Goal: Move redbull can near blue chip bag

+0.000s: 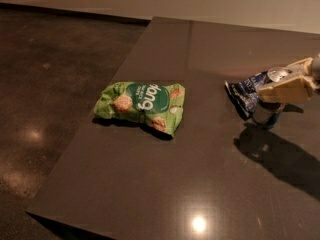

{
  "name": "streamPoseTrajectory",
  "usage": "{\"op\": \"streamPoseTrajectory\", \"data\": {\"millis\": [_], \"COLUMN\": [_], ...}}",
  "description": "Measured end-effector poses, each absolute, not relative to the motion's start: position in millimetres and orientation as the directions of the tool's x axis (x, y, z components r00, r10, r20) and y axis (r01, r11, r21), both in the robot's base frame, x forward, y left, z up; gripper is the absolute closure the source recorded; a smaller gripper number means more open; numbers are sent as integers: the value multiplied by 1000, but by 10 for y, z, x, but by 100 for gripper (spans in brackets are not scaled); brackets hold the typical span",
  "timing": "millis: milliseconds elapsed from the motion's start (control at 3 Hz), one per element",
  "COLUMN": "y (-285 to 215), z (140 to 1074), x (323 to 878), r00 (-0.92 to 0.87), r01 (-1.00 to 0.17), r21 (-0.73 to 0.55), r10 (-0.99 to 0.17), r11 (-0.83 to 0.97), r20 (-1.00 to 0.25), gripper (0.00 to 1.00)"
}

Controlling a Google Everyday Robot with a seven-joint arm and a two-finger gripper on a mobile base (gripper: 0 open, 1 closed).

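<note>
**Partly hidden: can held near the picture's right edge**

Only the tip of the gripper (pixel 276 80) shows, reaching in from the right edge of the picture; the arm behind it is cut off by the frame. Its cream fingers (pixel 285 89) are clamped on the upper part of the redbull can (pixel 267 115), one in front and one behind. They cover much of the can, so only the silver top and the dark lower body can be seen. No brand name on the can can be read, and whether its base touches the bench or hangs just above it cannot be told.

The blue chip bag (pixel 244 95) lies just beside the can, on the side away from the right edge and seemingly touching it. It is crumpled, and its white markings are too small to read.

The green bag (pixel 142 106) lies well apart from both, near the bench's left edge. It carries a white word on a dark green patch, sideways from this view and not surely legible, with round snack pictures around it.

A dark shadow of the gripper falls on the bench towards the near right corner.
</note>
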State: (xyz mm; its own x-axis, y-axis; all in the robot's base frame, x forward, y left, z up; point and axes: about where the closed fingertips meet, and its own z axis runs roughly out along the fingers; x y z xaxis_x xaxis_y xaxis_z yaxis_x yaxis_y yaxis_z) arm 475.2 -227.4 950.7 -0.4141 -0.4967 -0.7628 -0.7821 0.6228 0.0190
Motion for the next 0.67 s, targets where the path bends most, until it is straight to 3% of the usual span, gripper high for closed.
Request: {"op": "streamPoseTrajectory", "data": {"millis": [667], "y": [-2487], "z": [9522], "x": [4978], "r00": [-410], "r01": [-761], "r21": [24], "r10": [-451], "r11": [649], "r20": [-793], "gripper": [100]}}
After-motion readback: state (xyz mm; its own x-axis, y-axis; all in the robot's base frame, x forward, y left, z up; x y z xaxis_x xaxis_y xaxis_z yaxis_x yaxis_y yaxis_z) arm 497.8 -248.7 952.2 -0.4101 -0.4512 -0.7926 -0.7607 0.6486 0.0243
